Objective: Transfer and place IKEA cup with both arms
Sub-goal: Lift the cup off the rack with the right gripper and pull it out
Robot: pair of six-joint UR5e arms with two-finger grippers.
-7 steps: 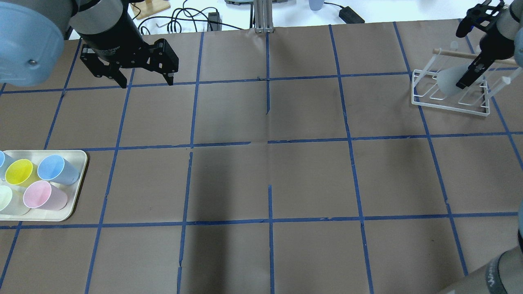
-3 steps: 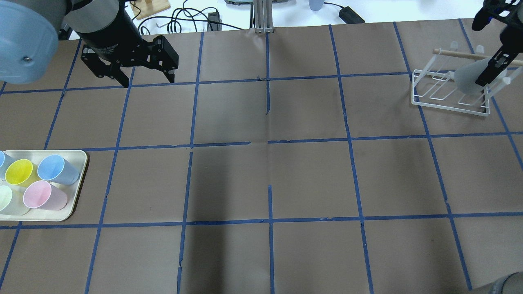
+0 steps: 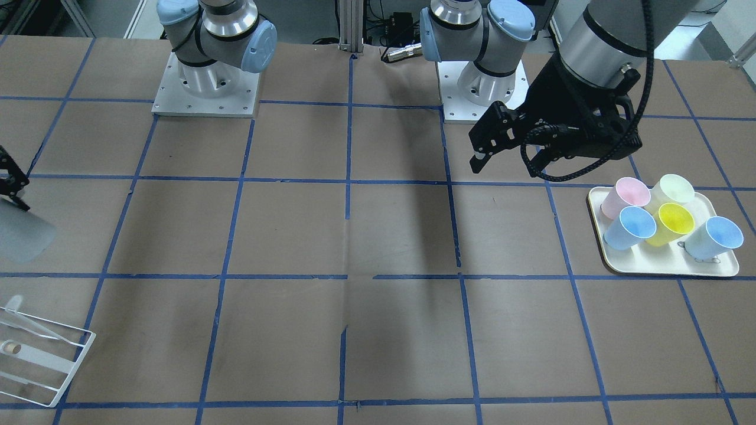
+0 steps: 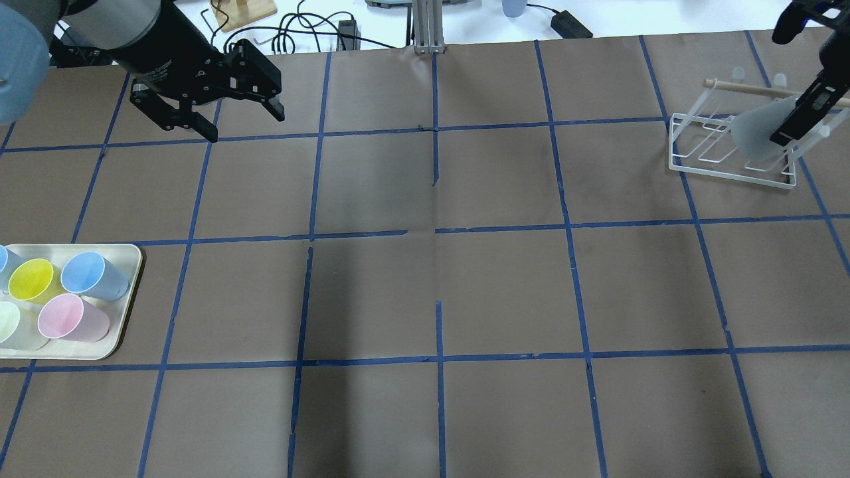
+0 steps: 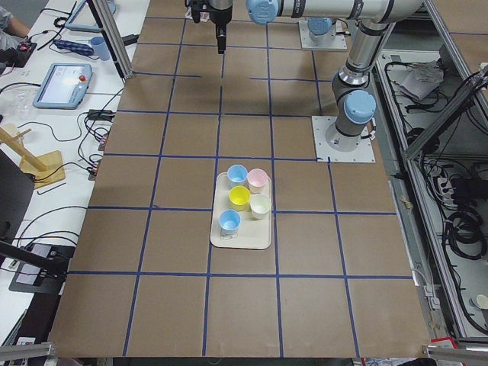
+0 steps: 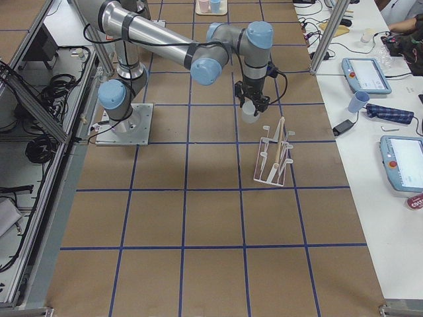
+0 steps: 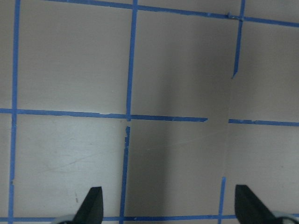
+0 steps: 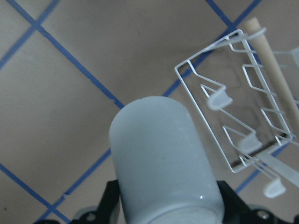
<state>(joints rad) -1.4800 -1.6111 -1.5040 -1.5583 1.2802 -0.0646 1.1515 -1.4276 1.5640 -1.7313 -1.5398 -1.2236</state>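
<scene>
- Handover in the making: our right tool is clamped on the IKEA cup near its base. The open mouth points away from the wrist, and the cup is held aloft just above the white wire rack, touching none of its wires as far as we can tell.
- Our left tool hangs with jaws spread wide and nothing between them, well apart from the rack across the worktop.
- A tray of coloured cups lies farthest from the rack.
- We judge this to be the first leg: the cup is in the right arm's keeping and the transfer is not yet made.
- The next move, we reckon, calls for carrying the cup away from the rack and presenting its free mouth end to the left tool.
</scene>
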